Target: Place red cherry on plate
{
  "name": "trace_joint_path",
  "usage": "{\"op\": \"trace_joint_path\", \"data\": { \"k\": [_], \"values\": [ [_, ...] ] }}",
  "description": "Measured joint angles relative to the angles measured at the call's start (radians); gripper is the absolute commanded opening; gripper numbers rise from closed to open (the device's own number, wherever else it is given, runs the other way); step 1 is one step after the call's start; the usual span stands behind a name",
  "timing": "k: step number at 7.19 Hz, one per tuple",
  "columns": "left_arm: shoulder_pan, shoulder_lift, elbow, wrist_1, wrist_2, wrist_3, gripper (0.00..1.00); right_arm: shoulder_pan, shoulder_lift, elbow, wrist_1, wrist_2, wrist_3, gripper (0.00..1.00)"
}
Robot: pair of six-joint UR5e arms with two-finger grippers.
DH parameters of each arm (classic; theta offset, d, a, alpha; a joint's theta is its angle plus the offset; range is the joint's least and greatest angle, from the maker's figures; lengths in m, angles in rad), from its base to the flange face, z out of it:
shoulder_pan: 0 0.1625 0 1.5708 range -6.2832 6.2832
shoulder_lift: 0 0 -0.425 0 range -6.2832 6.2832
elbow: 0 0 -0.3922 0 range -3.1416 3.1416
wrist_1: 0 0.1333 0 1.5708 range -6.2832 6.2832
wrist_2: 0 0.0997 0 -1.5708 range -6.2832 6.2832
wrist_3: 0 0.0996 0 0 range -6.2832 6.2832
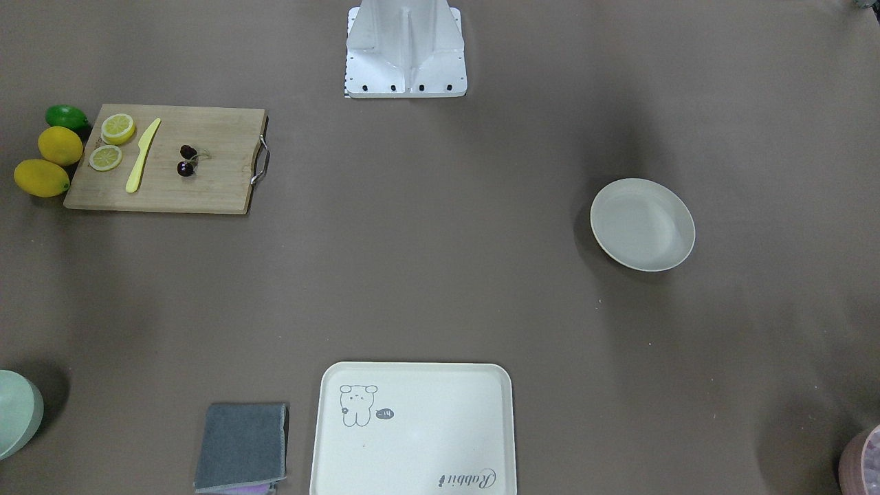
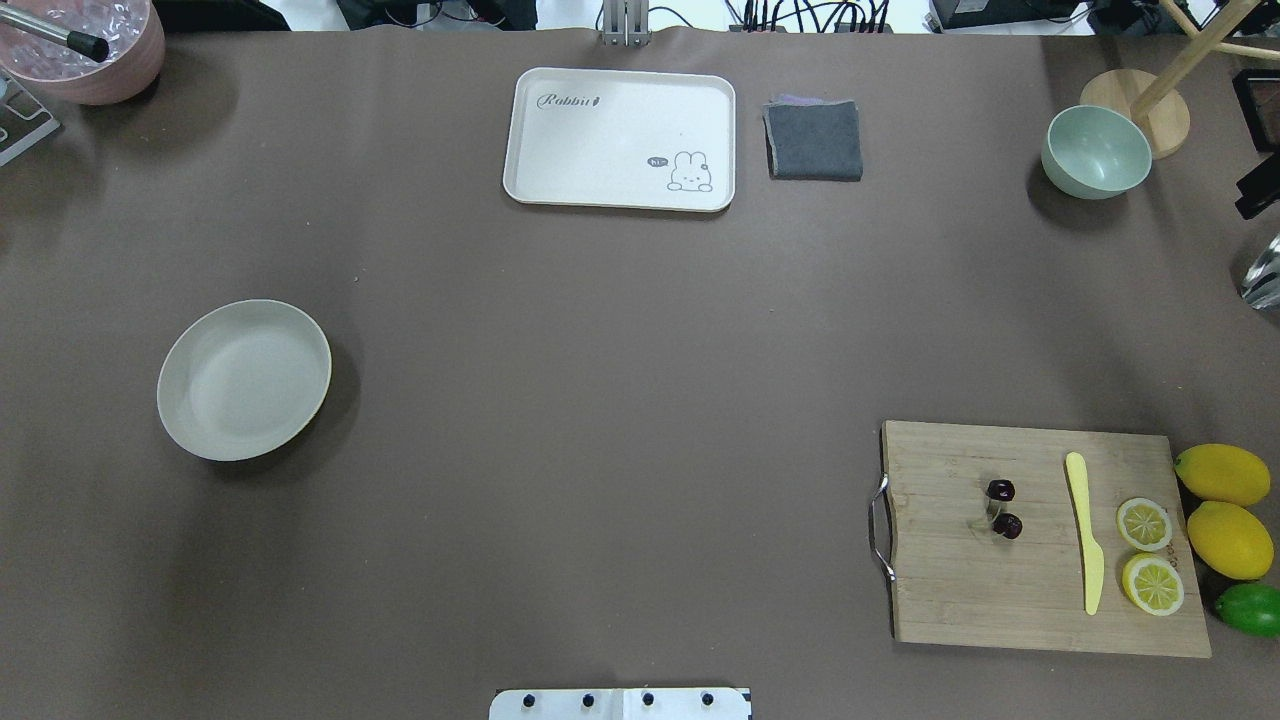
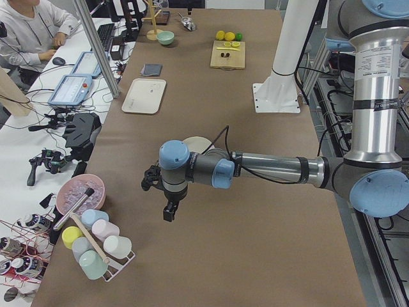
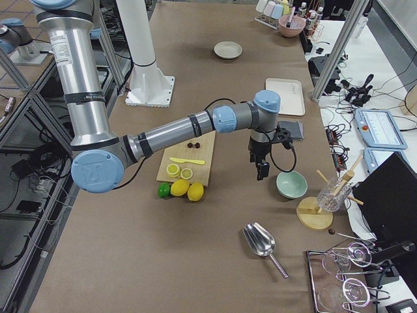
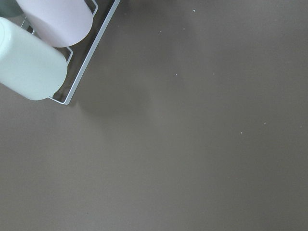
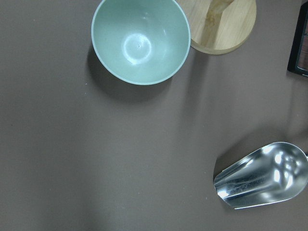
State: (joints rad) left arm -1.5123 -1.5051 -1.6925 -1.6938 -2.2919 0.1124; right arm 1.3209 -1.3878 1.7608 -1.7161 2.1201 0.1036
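The red cherry (image 2: 1003,508), a glossy dark maroon pair joined by thin stems, is lying near the middle of a wooden cutting board (image 2: 960,590) with a metal handle. Beside it on the board a pale yellow knife (image 2: 1083,530) and two lemon halves (image 2: 1144,524) are lying flat. Two whole lemons (image 2: 1222,474) and a lime (image 2: 1250,608) are sitting just off the board's edge.

The right end effector (image 4: 262,171) is hanging above the brown table (image 2: 600,400) near a smooth mint bowl (image 6: 140,39) and a shiny metal scoop (image 6: 262,179), well apart from the cherry. Whether its fingers are apart or together cannot be told.

The round, shallow off-white plate (image 2: 243,380) is sitting bare on the table's opposite half. The left end effector (image 3: 168,213) is hovering beyond it, near pastel cups (image 5: 29,67) in a wire rack (image 5: 84,62). Its finger state cannot be told either.
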Motion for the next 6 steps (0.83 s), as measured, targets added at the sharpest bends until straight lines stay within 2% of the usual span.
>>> {"op": "trace_joint_path", "data": {
  "k": [6],
  "values": [
    [-0.002, -0.001, -0.015, 0.004, -0.001, 0.002, 0.98, -0.004, -0.041, 0.018, 0.043, -0.021, 0.037, 1.00]
  ]
}}
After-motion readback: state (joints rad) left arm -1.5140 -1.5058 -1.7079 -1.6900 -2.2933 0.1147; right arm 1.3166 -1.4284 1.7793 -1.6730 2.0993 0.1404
